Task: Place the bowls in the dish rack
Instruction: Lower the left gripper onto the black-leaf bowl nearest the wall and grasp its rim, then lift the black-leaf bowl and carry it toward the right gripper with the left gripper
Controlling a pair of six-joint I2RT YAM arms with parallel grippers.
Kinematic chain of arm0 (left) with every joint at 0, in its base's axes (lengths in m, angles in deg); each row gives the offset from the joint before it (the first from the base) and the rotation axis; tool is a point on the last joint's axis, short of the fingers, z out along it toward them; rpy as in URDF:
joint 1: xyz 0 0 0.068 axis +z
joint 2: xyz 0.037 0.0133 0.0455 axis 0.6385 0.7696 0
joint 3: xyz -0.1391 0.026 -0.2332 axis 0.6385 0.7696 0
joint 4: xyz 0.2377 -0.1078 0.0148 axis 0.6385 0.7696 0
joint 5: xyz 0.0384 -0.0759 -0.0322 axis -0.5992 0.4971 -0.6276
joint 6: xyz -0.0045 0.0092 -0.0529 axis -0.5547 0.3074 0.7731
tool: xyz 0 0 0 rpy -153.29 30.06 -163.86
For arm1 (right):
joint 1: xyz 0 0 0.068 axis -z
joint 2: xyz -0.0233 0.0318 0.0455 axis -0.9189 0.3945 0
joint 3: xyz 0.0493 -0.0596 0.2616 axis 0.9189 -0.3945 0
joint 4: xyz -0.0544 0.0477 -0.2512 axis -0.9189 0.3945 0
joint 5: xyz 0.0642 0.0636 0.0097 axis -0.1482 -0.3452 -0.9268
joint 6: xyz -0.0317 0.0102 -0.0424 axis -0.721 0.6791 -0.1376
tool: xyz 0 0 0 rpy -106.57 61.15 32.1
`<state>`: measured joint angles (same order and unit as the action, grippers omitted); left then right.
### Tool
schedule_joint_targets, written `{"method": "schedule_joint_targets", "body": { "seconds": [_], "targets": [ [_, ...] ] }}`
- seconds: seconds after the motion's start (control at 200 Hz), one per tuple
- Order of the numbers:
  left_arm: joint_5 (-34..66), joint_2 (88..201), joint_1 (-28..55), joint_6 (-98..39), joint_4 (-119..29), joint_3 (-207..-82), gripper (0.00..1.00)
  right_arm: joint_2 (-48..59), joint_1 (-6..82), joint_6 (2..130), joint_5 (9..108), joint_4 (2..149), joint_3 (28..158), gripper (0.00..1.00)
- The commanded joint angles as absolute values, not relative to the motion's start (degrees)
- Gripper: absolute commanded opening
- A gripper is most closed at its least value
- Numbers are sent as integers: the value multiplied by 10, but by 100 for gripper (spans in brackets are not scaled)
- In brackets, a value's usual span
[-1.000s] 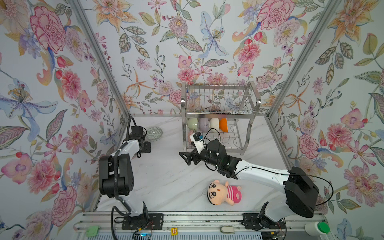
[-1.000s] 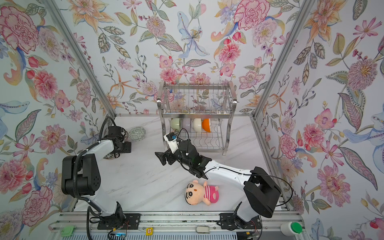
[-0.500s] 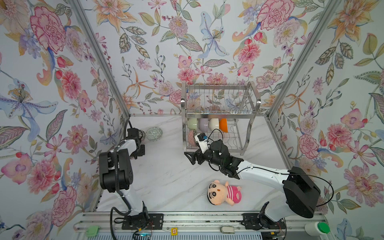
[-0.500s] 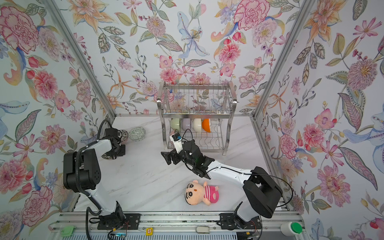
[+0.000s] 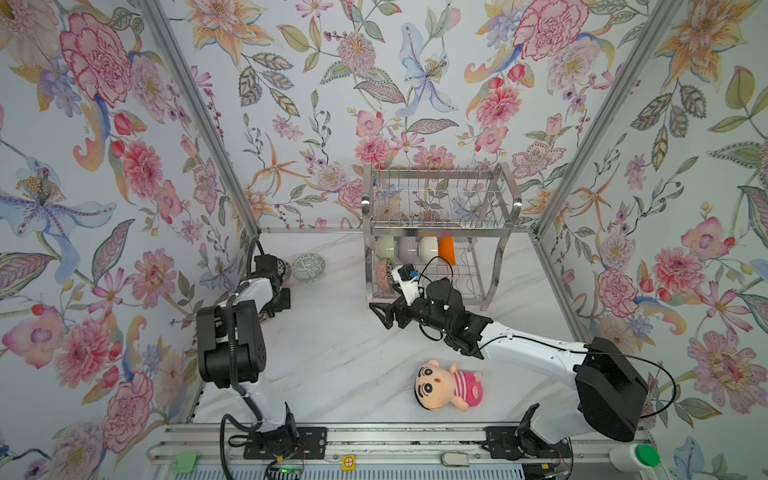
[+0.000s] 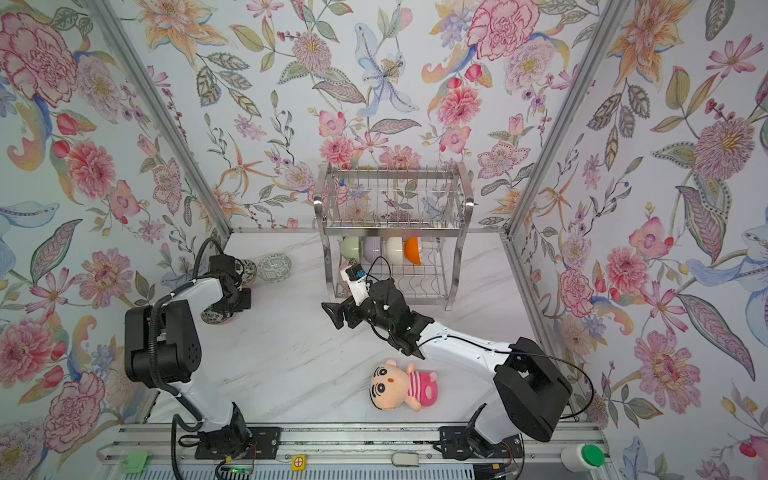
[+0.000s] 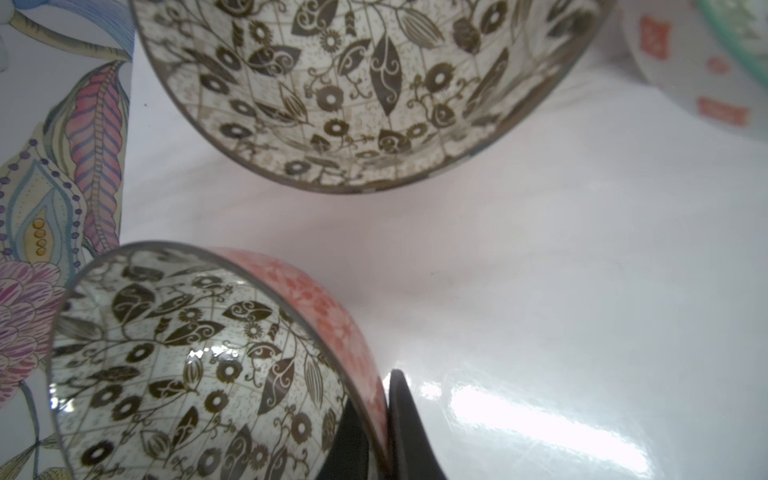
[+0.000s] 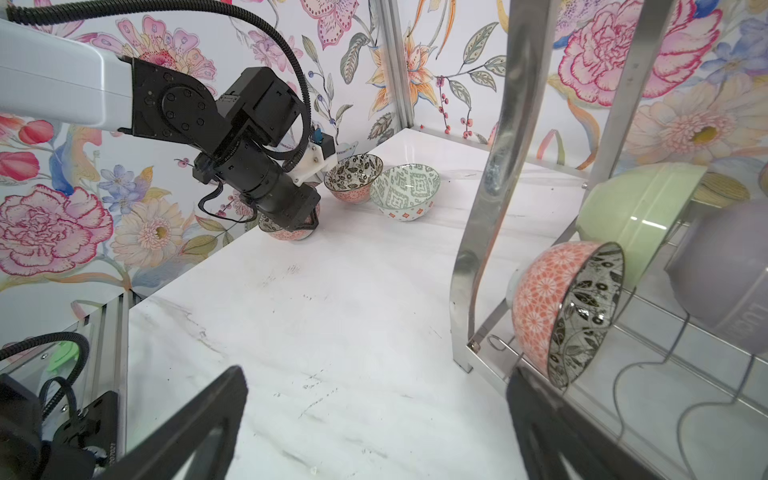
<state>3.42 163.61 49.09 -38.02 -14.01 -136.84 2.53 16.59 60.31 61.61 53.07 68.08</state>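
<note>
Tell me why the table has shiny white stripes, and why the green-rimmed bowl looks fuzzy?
Left wrist view: light glare streaks the glossy table and glints inside the nearest bowl; the green-rimmed bowl is out of focus. Right wrist view: the lavender bowl is soft, probably too close to the lens.

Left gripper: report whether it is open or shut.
The left gripper is shut on the patterned bowl; the left wrist view shows its fingers pinching the bowl's wall, one inside, one outside.

Counted: four plain ceramic bowls (image 5: 408,249), four patterned ceramic bowls (image 8: 405,191), one two-tier steel wire rack (image 5: 440,227), one pink-shirted plush doll (image 5: 449,386).
</note>
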Motion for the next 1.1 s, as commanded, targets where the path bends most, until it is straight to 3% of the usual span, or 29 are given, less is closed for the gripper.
{"method": "schedule_joint_targets", "body": {
  "seconds": [0.0, 0.255, 0.666, 1.091],
  "targets": [
    [30, 1605, 473, -374, -116, -1358, 0, 20, 170, 610, 609, 524, 683, 99],
    [24, 1533, 389, -360, -87, -1309, 0, 6, 180, 598, 614, 562, 694, 99],
    [85, 1387, 156, -235, -130, -1182, 0, -93, 236, 564, 558, 651, 641, 99],
    [88, 1453, -6, -192, -189, -1217, 6, -179, 292, 579, 568, 703, 594, 99]
  ]
}}
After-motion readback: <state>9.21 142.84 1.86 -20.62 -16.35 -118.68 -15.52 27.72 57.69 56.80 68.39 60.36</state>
